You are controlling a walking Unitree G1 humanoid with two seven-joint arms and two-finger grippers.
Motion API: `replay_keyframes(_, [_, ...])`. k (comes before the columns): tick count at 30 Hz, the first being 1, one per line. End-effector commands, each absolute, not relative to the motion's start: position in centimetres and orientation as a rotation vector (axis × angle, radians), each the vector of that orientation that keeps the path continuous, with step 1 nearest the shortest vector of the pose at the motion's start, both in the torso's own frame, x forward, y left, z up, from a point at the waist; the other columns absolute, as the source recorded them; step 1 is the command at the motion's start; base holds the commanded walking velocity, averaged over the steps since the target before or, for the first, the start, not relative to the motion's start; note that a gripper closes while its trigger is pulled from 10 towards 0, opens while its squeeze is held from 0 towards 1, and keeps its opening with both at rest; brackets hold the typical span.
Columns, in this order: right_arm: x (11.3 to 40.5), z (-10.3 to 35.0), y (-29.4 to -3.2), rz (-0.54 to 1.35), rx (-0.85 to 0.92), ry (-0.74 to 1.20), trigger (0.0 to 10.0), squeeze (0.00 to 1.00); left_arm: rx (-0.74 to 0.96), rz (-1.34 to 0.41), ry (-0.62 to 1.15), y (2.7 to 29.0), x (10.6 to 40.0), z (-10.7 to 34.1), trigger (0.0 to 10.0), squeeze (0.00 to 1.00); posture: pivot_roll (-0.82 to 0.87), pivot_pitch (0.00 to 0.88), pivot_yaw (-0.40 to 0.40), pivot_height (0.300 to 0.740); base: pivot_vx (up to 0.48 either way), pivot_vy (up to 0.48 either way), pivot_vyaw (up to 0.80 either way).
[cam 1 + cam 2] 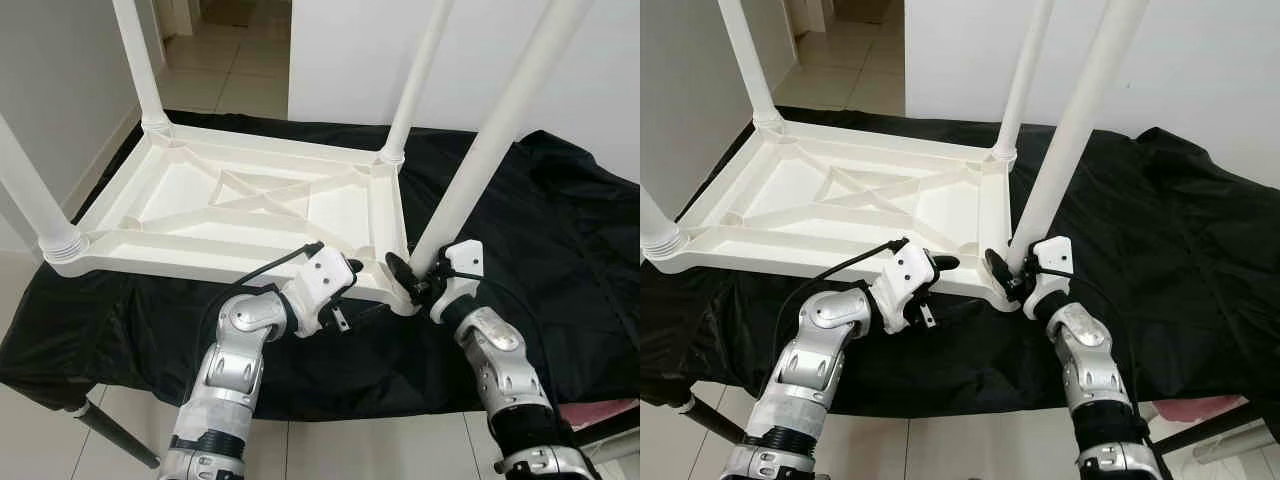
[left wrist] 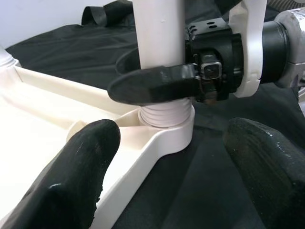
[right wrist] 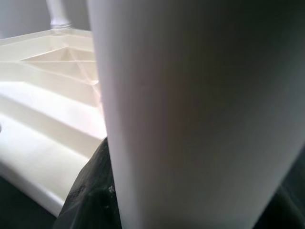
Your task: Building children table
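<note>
I see a white plastic children's table top (image 1: pixel 250 205) lying upside down on a black cloth (image 1: pixel 560 230), with round white plastic legs standing in its corners. My right gripper (image 1: pixel 412 278) is closed around the near-right white leg (image 1: pixel 480 160) just above its threaded base at the table's near right corner. My left gripper (image 1: pixel 352 266) rests with its fingers (image 2: pixel 71 181) spread apart, holding nothing, at the near rim just left of that corner.

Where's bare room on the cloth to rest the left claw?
Free: black cloth right of the near leg, out to the wall. Also the strip under the tabletop's near edge. Crowded: the near corner, where the right claw grips the leg beside the open left claw.
</note>
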State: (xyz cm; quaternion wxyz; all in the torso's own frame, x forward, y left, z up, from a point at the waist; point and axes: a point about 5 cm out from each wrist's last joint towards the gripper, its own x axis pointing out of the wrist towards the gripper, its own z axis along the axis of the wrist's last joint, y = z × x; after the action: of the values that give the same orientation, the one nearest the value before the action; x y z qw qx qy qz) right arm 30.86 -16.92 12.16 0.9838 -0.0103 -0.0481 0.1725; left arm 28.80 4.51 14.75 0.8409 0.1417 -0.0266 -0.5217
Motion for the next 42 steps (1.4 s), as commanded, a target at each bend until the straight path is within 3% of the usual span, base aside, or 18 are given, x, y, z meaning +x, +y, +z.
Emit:
replay_keyframes(1, [30.6, 11.3, -17.6, 0.282, -0.037, -0.047, 10.0, 0.00, 0.289, -0.875, -0.079, 4.8, 29.7, 14.7, 10.0, 0.00, -0.01, 0.000, -0.063, 0.740, 0.000, 0.000, 0.00])
replay_keyframes(2, [30.5, 11.0, -17.6, 0.177, 0.000, -0.031, 10.0, 0.00, 0.289, -0.875, -0.081, 4.7, 29.8, 14.8, 10.0, 0.00, -0.01, 0.000, -0.063, 0.740, 0.000, 0.000, 0.00])
replay_keyframes(6, [30.3, 10.9, -17.6, 0.110, -0.007, -0.031, 10.0, 0.00, 0.288, -0.875, -0.082, 4.7, 29.8, 14.9, 10.0, 0.00, -0.01, 0.000, -0.063, 0.740, 0.000, 0.000, 0.00])
replay_keyframes(14, [28.9, 10.7, -15.9, -0.221, 0.052, -0.029, 10.0, 0.00, 0.283, -0.870, -0.085, 4.6, 29.9, 14.9, 10.0, 0.00, -0.01, 0.000, -0.063, 0.740, 0.000, 0.000, 0.00])
replay_keyframes(18, [29.0, 11.1, -14.0, -0.174, 0.095, -0.032, 10.0, 0.00, 0.275, -0.870, -0.081, 4.5, 29.7, 14.7, 10.0, 0.00, -0.01, 0.000, -0.065, 0.740, 0.000, 0.000, 0.00])
replay_keyframes(27, [29.1, 11.3, -13.7, -0.165, 0.071, -0.041, 10.0, 0.00, 0.268, -0.853, -0.081, 4.7, 29.8, 14.8, 10.0, 0.00, -0.01, 0.000, -0.072, 0.740, 0.000, 0.000, 0.00])
replay_keyframes(28, [29.1, 11.6, -14.0, -0.161, 0.083, -0.057, 10.0, 1.00, 0.268, -0.849, -0.082, 4.7, 29.9, 14.8, 10.0, 0.00, -0.01, 0.000, -0.073, 0.740, 0.000, 0.000, 0.00])
replay_keyframes(38, [28.7, 12.0, -15.6, -0.083, 0.049, -0.112, 10.0, 1.00, 0.266, -0.845, -0.085, 4.8, 29.9, 14.9, 10.0, 0.00, -0.01, 0.000, -0.074, 0.740, 0.000, 0.000, 0.00])
replay_keyframes(39, [28.6, 12.0, -15.9, -0.051, 0.058, -0.115, 10.0, 0.14, 0.266, -0.844, -0.085, 4.8, 30.0, 15.0, 10.0, 0.00, -0.01, 0.000, -0.074, 0.740, 0.000, 0.000, 0.00])
replay_keyframes(40, [28.6, 12.0, -15.9, -0.051, 0.058, -0.115, 10.0, 0.14, 0.266, -0.844, -0.085, 4.8, 30.0, 15.0, 10.0, 0.00, -0.01, 0.000, -0.074, 0.740, 0.000, 0.000, 0.00])
replay_keyframes(41, [28.6, 11.9, -16.2, -0.019, 0.062, -0.118, 10.0, 0.00, 0.264, -0.843, -0.086, 4.8, 30.0, 15.0, 10.0, 0.00, -0.01, 0.000, -0.074, 0.740, 0.000, 0.000, 0.00])
replay_keyframes(42, [28.6, 11.9, -16.2, -0.019, 0.062, -0.118, 10.0, 0.00, 0.264, -0.843, -0.086, 4.8, 30.0, 15.0, 10.0, 0.00, -0.01, 0.000, -0.074, 0.740, 0.000, 0.000, 0.00])
